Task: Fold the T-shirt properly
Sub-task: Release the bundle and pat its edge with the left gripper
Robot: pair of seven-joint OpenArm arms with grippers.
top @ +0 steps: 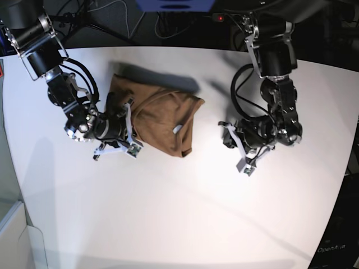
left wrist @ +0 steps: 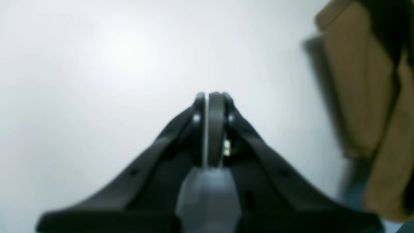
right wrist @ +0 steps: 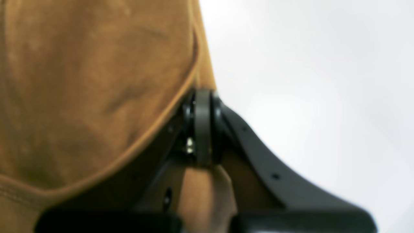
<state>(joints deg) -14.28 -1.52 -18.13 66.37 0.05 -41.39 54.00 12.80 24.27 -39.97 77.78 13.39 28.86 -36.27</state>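
The tan-brown T-shirt [top: 162, 117] lies bunched on the white table [top: 185, 213], left of centre, with a small white label [top: 176, 129] showing. My right gripper [top: 130, 131] is at the shirt's left edge. In the right wrist view the gripper [right wrist: 203, 95] is shut, and a hemmed edge of the T-shirt [right wrist: 90, 90] runs into its tips. My left gripper [top: 225, 134] is to the right of the shirt, apart from it. In the left wrist view the gripper [left wrist: 210, 97] is shut and empty over bare table, and the T-shirt [left wrist: 355, 84] shows at the right edge.
Both arms reach in from the table's far side, with black cables [top: 238, 89] looping by the left arm. Dark floor and cables lie beyond the far edge. A pale surface [top: 14, 235] borders the table at the lower left.
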